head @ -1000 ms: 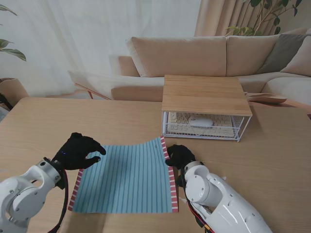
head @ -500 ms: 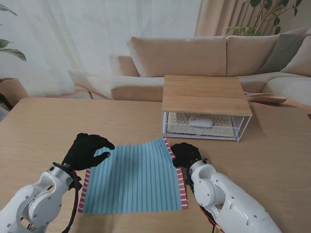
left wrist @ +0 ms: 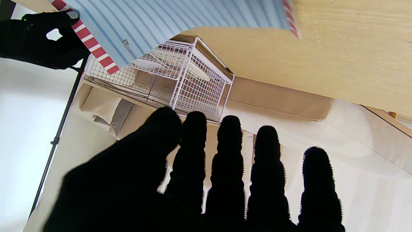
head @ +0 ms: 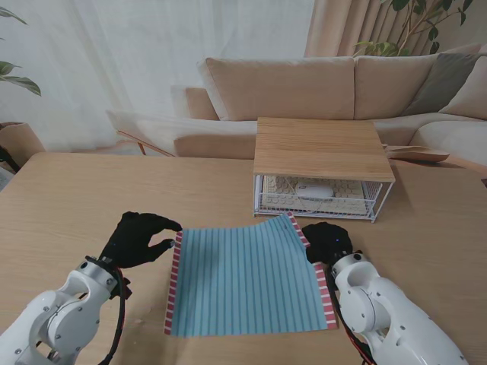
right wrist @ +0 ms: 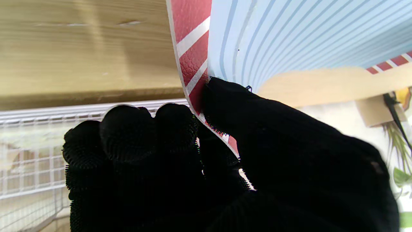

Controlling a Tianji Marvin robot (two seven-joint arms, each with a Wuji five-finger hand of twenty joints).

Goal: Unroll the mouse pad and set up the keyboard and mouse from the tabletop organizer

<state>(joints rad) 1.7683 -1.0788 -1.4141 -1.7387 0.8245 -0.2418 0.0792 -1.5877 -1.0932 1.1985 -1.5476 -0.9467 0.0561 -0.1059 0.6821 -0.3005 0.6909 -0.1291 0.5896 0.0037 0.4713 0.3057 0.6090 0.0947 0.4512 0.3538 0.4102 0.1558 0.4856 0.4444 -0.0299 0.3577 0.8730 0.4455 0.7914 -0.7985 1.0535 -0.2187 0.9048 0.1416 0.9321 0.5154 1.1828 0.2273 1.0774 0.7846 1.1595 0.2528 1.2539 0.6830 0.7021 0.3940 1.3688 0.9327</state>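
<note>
The left hand [head: 141, 238] is hovering at the left red-and-white border of the mouse pad [head: 243, 277], fingers curled yet apart and gripping nothing; in the left wrist view its fingers [left wrist: 229, 167] are extended side by side over open air. Compared with the frame one second earlier, this hand is sitting slightly nearer to me, and the pad is lying further to the right, its left border now just beside the fingertips instead of under the palm. The blue striped pad is lying unrolled on the wooden table [head: 68, 198], its stripes running away from me and its long axis running left to right. Its far right corner is lifting off the table toward the wire tabletop organizer [head: 319, 179], which is holding the keyboard [head: 285, 188] and the white mouse [head: 314, 191]. The right hand [head: 329, 242], now further right than before, is pinching the pad's right border near that raised corner; the right wrist view shows thumb and fingers [right wrist: 128, 129] clamped on either side of the red edge.
</note>
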